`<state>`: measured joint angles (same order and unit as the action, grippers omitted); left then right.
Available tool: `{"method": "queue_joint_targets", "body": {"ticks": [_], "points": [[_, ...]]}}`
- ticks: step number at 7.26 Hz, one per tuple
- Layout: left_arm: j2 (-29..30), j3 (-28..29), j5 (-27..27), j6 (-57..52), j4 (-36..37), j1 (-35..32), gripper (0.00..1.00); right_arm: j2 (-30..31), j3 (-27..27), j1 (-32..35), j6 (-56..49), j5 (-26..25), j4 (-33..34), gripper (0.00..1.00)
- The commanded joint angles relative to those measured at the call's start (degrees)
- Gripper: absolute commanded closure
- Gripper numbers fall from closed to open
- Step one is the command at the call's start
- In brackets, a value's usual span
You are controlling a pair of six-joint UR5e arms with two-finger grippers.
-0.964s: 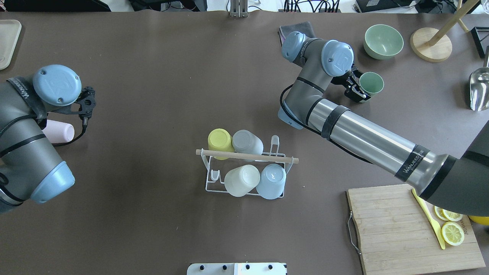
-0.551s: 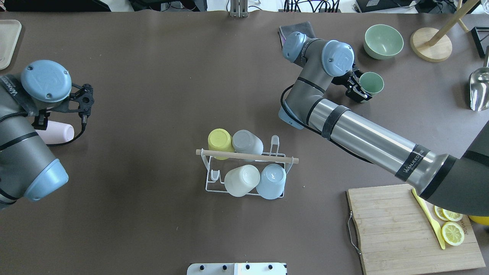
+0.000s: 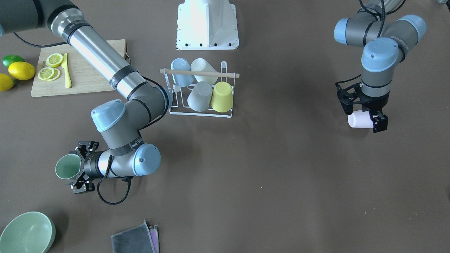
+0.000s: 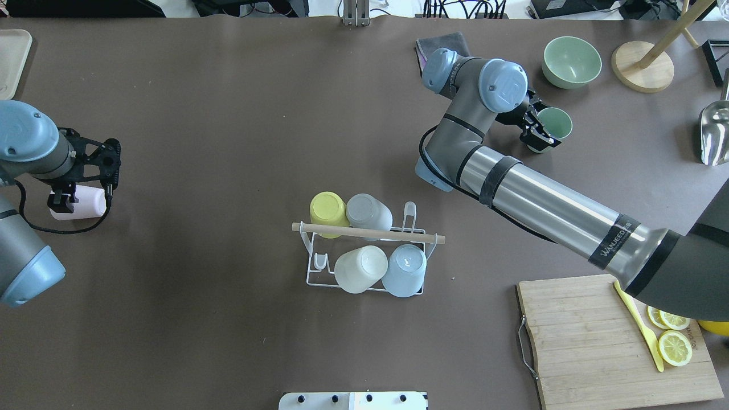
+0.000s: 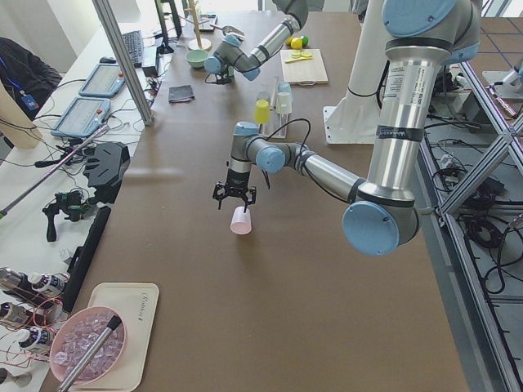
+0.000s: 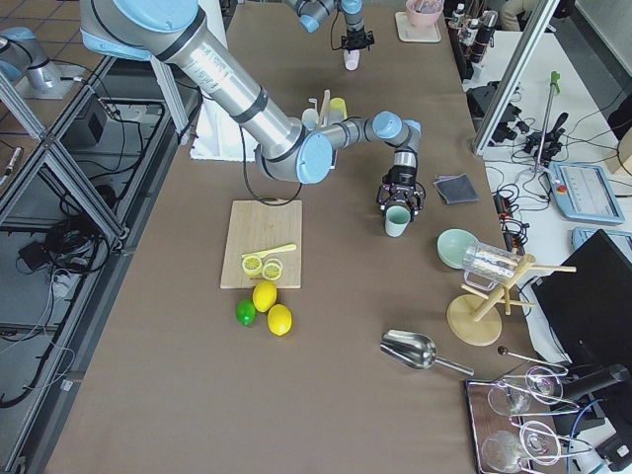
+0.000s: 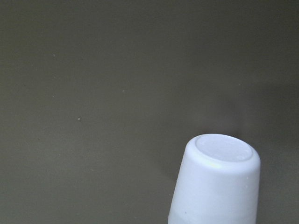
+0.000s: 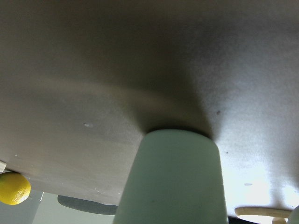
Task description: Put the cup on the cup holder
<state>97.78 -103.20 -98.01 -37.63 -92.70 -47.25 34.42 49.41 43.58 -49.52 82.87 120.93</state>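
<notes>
The cup holder [image 4: 364, 232], a white wire rack with a wooden rod handle, stands mid-table and also shows in the front view [image 3: 198, 72]. It carries yellow, grey, cream and blue cups upside down. A pink cup [image 4: 82, 205] lies on its side at the far left. My left gripper [image 4: 85, 181] is open and hovers just over it, jaws astride [image 3: 364, 114]. The left wrist view shows the pink cup's base [image 7: 215, 182]. A green cup [image 4: 557, 124] stands upright at the back right. My right gripper [image 4: 540, 124] is open with its jaws on either side of this cup [image 3: 68, 166].
A green bowl [image 4: 571, 61], a wooden stand [image 4: 642, 65] and a metal scoop [image 4: 715, 134] are at the back right. A grey cloth [image 4: 441, 42] lies behind the right arm. A cutting board [image 4: 592, 341] with lemon slices and a yellow knife sits front right.
The left arm has lowered, turning its gripper down over the pink cup. The right gripper has moved a little further around the green cup.
</notes>
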Motion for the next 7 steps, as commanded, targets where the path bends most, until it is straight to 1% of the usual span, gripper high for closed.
{"method": "queue_joint_targets", "body": {"ticks": [1, 3, 5, 7], "points": [[-0.92, 0.19, -3.06, -0.16, -2.21, -0.03, 0.03, -0.05, 0.33, 0.02, 2.30, -0.08, 0.53, 0.01], [-1.62, 1.68, -3.33, -0.16, -3.09, 0.05, 0.03, 0.12, 0.33, 0.02, 3.02, 0.01, 0.62, 0.01], [-2.07, 3.96, -3.33, 0.10, -6.60, 0.40, 0.03, 0.21, 0.25, -0.42, 3.11, 0.10, 0.45, 0.01], [-1.19, 6.85, -3.33, 0.27, -9.15, 0.76, 0.03, 0.21, 0.07, -0.69, 3.29, 0.10, 0.45, 0.01]]}}
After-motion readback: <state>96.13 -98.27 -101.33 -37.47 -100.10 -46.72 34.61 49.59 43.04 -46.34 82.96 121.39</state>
